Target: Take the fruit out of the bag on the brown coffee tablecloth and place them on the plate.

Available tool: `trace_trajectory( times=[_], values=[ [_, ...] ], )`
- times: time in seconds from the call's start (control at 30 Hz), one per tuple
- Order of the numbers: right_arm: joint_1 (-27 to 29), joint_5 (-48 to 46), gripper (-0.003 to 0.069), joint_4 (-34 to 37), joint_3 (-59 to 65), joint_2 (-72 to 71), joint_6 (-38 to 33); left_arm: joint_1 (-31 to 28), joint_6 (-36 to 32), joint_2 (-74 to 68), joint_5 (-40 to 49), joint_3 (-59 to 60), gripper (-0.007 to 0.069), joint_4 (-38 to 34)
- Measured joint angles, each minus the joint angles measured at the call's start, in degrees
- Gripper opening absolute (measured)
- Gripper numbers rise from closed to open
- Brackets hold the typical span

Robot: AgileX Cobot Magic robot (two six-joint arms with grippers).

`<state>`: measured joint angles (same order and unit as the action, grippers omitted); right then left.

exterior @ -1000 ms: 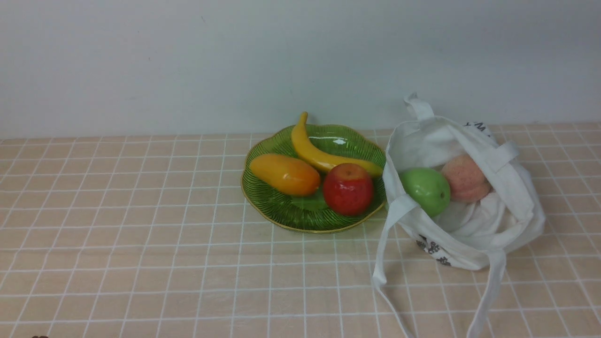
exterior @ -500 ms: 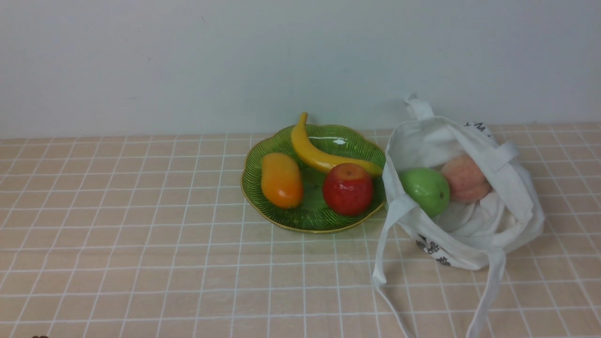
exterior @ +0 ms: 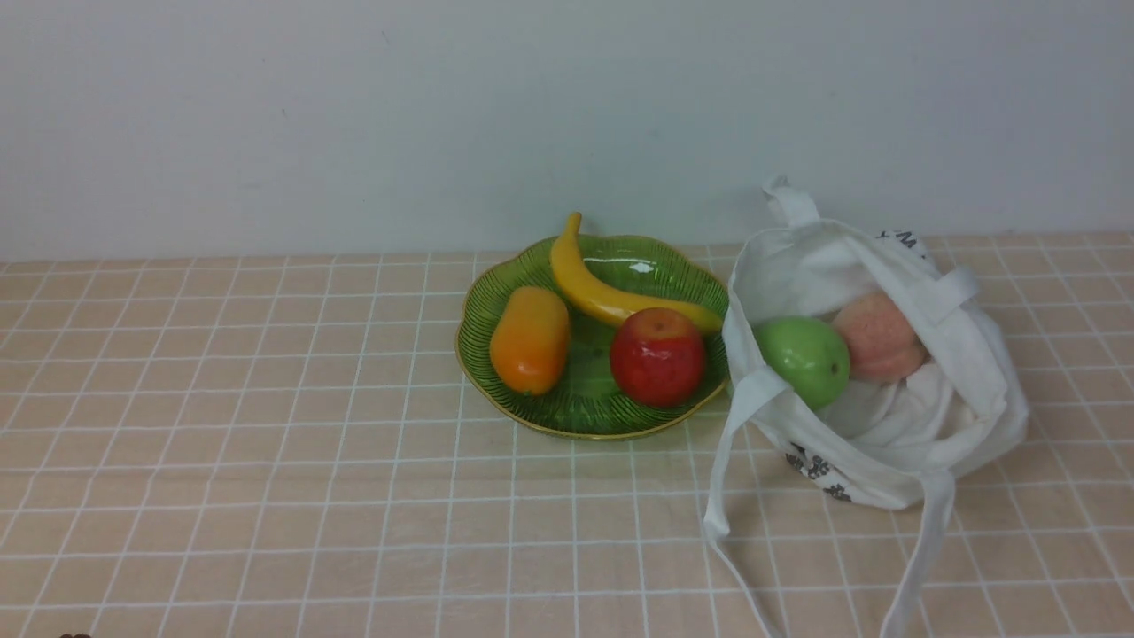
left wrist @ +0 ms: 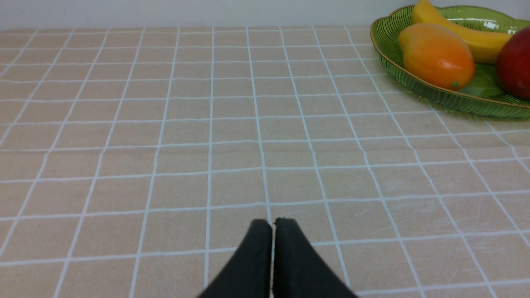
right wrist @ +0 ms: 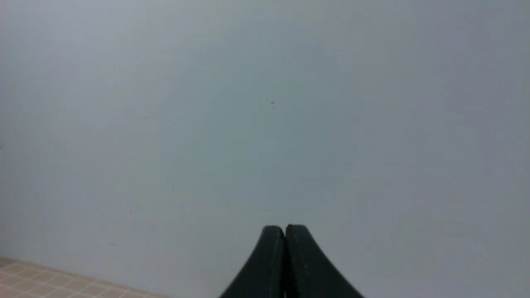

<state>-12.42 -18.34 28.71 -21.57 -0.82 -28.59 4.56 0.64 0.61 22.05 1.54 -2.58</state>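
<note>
I count mango (exterior: 530, 341), banana (exterior: 602, 288) and red apple (exterior: 657, 357) on the plate (exterior: 580, 431), green apple (exterior: 802, 359) and peach (exterior: 879, 337) in the bag (exterior: 930, 425), left gripper (left wrist: 272, 225) and right gripper (right wrist: 285, 231) pressed closed, empty.

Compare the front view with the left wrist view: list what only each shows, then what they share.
Only the front view: the white cloth tote bag holding a round green apple and a matte pinkish peach. Only the left wrist view: the left pincer, black and shut. Both: the translucent green glass plate carrying an orange oval mango, yellow banana and red apple, on the tan white-gridded tablecloth.
</note>
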Motion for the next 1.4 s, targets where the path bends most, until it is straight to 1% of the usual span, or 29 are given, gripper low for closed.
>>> trace_trajectory(
  times=[0.6, 0.73, 0.8, 0.83, 0.9, 0.97, 1.03, 1.07, 1.1, 1.27, 1.3, 1.4],
  values=[
    [0.0, -0.3, -0.0015, 0.1, 0.3, 0.0, 0.3, 0.0, 0.0, 0.0, 0.0, 0.0, -0.0008, 0.0],
    [0.0, -0.2, -0.0015, -2.0, 0.9, 0.0, 1.6, 0.0, 0.0, 0.0, 0.0, 0.0, -0.0008, 0.0],
    [0.0, -0.1, -0.0015, -8.1, 3.0, -0.1, 7.4, 0.0, 0.0, 0.0, 0.0, 0.0, -0.0008, 0.0],
    [0.0, -0.2, -0.0015, -12.8, 4.8, -0.1, 12.5, 0.0, 0.0, 0.0, 0.0, 0.0, -0.0008, 0.0],
    [0.0, -0.4, -0.0015, -19.8, 7.6, -0.1, 20.9, 0.0, 0.0, 0.0, 0.0, 0.0, -0.0008, 0.0],
    [0.0, -0.5, -0.0015, -23.9, 9.7, -0.1, 26.4, 0.0, 0.0, 0.0, 0.0, 0.0, -0.0008, 0.0],
    [0.0, -0.9, -0.0015, -29.9, 12.9, -0.1, 32.7, 0.0, 0.0, 0.0, 0.0, 0.0, -0.0008, 0.0],
    [0.0, -0.9, -0.0015, -29.9, 12.9, -0.1, 32.7, 0.0, 0.0, 0.0, 0.0, 0.0, -0.0008, 0.0],
    [0.3, -2.1, -0.0015, -33.0, 15.7, -0.1, 36.4, 0.0, 0.0, 0.0, 0.0, 0.0, -0.0008, 0.0],
    [3.4, -7.0, -0.0015, -34.2, 19.8, -0.1, 38.4, 0.0, 0.0, 0.0, 0.0, 0.0, -0.0008, 0.0],
    [5.2, -8.4, -0.0015, -34.3, 20.9, -0.1, 38.4, 0.0, 0.0, 0.0, 0.0, 0.0, -0.0008, 0.0],
    [7.5, -8.5, -0.0015, -34.3, 21.7, -0.1, 38.4, 0.0, 0.0, 0.0, 0.0, 0.0, -0.0008, 0.0]
  ],
)
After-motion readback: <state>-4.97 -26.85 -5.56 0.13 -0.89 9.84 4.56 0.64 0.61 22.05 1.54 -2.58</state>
